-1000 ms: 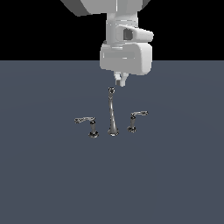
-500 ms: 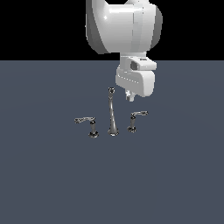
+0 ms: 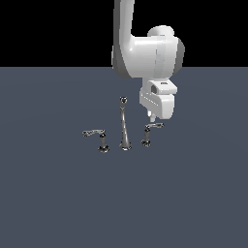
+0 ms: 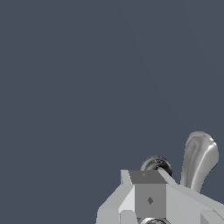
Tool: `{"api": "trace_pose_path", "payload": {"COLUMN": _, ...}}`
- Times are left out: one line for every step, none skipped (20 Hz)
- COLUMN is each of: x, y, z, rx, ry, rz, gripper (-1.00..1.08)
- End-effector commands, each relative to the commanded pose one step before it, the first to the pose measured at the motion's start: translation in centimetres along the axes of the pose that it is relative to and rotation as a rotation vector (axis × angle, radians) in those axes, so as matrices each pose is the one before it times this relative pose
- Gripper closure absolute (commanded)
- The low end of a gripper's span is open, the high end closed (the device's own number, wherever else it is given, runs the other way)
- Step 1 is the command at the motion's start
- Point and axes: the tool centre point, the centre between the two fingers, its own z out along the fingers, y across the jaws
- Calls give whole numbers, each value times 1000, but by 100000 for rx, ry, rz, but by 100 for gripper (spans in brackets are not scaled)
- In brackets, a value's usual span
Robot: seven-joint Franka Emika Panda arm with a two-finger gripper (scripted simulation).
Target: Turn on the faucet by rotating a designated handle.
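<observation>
Claw poised just above the short lever

Nearest us on the worktop [image 3: 58, 203] the handle [image 3: 150, 130] stands at the faucet [image 3: 124, 127]'s right in the exterior view; behind, our claw [image 3: 152, 117] hovers to push it, whether parted we cannot tell.

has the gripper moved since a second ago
Yes. The gripper has shifted toward the exterior view's right and lower, from above the spout to just above the handle.
</observation>
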Motion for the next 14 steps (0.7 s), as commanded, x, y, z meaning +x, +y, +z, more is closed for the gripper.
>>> {"api": "trace_pose_path", "payload": {"x": 638, "y": -206, "z": 685, "rx": 38, "ry": -85, "rz": 2474, "gripper": 108}}
{"api": "trace_pose_path", "payload": {"x": 173, "y": -47, "z": 188, "rx": -9, "ry": -49, "rz": 666, "gripper": 108}}
{"api": "trace_pose_path", "payload": {"x": 141, "y": -39, "z": 148, "rx": -4, "ry": -47, "rz": 539, "gripper": 108}}
{"api": "trace_pose_path", "payload": {"x": 107, "y": -31, "z": 109, "rx": 1, "ry": -45, "rz": 412, "gripper": 108}}
{"api": "trace_pose_path", "payload": {"x": 76, "y": -23, "z": 71, "rx": 5, "ry": -42, "rz": 290, "gripper": 108}}
{"api": "trace_pose_path", "payload": {"x": 39, "y": -16, "z": 36, "rx": 6, "ry": -31, "rz": 159, "gripper": 108}}
{"api": "trace_pose_path", "payload": {"x": 12, "y": -5, "z": 9, "rx": 3, "ry": -12, "rz": 47, "gripper": 108}}
{"api": "trace_pose_path", "payload": {"x": 0, "y": 0, "z": 0, "rx": 0, "ry": 0, "rz": 0, "gripper": 108}}
{"api": "trace_pose_path", "payload": {"x": 0, "y": 0, "z": 0, "rx": 0, "ry": 0, "rz": 0, "gripper": 108}}
{"api": "trace_pose_path", "payload": {"x": 0, "y": 0, "z": 0, "rx": 0, "ry": 0, "rz": 0, "gripper": 108}}
{"api": "trace_pose_path", "payload": {"x": -6, "y": 24, "z": 5, "rx": -46, "ry": 0, "rz": -51, "gripper": 108}}
{"api": "trace_pose_path", "payload": {"x": 144, "y": 345, "z": 1, "rx": 0, "ry": 0, "rz": 0, "gripper": 108}}
{"api": "trace_pose_path", "payload": {"x": 145, "y": 348, "z": 1, "rx": 0, "ry": 0, "rz": 0, "gripper": 108}}
{"api": "trace_pose_path", "payload": {"x": 146, "y": 351, "z": 1, "rx": 0, "ry": 0, "rz": 0, "gripper": 108}}
